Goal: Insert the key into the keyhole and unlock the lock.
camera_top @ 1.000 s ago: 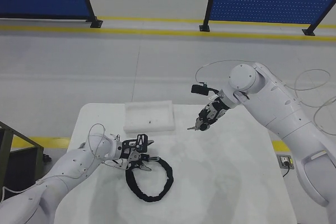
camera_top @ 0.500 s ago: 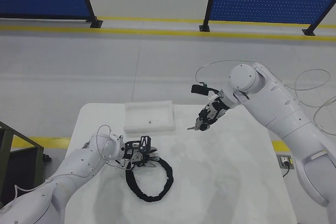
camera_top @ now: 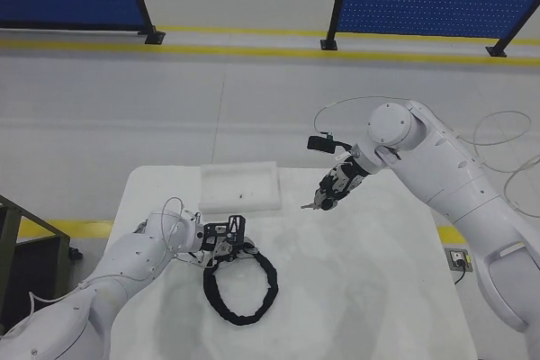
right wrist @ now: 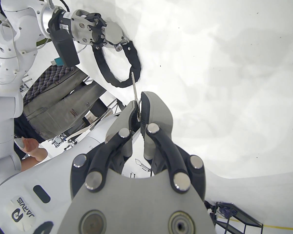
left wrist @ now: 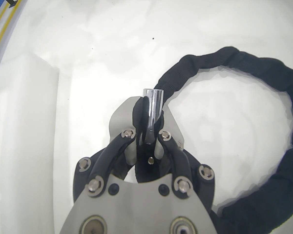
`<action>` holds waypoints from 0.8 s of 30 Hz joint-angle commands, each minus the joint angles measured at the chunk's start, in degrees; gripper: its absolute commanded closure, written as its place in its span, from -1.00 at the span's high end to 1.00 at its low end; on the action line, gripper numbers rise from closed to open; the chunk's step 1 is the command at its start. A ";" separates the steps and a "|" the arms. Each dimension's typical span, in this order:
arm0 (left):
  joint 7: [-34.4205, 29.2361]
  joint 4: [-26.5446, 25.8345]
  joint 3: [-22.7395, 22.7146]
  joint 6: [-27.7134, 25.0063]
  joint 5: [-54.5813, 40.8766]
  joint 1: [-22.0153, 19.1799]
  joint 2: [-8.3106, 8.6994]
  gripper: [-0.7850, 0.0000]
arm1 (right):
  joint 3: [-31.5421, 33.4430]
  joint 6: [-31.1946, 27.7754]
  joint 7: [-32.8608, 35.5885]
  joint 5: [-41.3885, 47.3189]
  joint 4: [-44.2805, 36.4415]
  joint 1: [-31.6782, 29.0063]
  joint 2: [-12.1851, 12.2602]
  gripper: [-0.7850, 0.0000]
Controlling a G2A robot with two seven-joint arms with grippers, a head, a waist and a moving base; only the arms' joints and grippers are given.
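Pre-insertion: left gripper (left wrist: 148,122) clamps the lock (left wrist: 153,108), right gripper (right wrist: 136,108) pinches the key (right wrist: 134,86) well apart; next move needs its tip lined up with the keyhole (right wrist: 117,47).

Lock sleeve (left wrist: 234,57) matt black cloth — cylinder (left wrist: 154,108) glossy chrome; key (right wrist: 134,86) metal.

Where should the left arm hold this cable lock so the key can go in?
On the chrome barrel, not the black cable, which would likely flex. Set the jaws across the barrel's round sides, coming from the cable side, so the keyhole end is left bare toward the key, as the left gripper has it.
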 commanded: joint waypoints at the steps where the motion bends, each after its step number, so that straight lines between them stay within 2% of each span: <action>1: 2.20 -0.32 -0.43 -0.07 -0.25 -0.26 0.17 -1.00 | 0.00 0.00 0.00 0.00 0.00 0.00 0.00 -1.00; 7: 8.03 -2.87 -1.77 -0.74 -0.32 -1.53 1.22 -1.00 | 0.00 0.00 0.00 0.00 0.00 0.00 0.00 -1.00; 15: 5.35 -14.35 -2.40 -3.43 -6.58 -2.47 4.02 -1.00 | -0.32 -0.42 0.00 -1.97 -2.38 -0.26 0.32 -1.00; 19: 3.03 -19.31 -2.66 -5.75 -11.83 -2.49 5.81 -1.00 | -2.54 0.70 0.00 0.10 -7.45 1.17 2.00 -1.00; 24: 0.77 -24.54 -3.01 -8.01 -16.63 -2.67 7.65 -1.00 | -7.20 2.71 0.00 8.23 -13.27 5.72 6.15 -1.00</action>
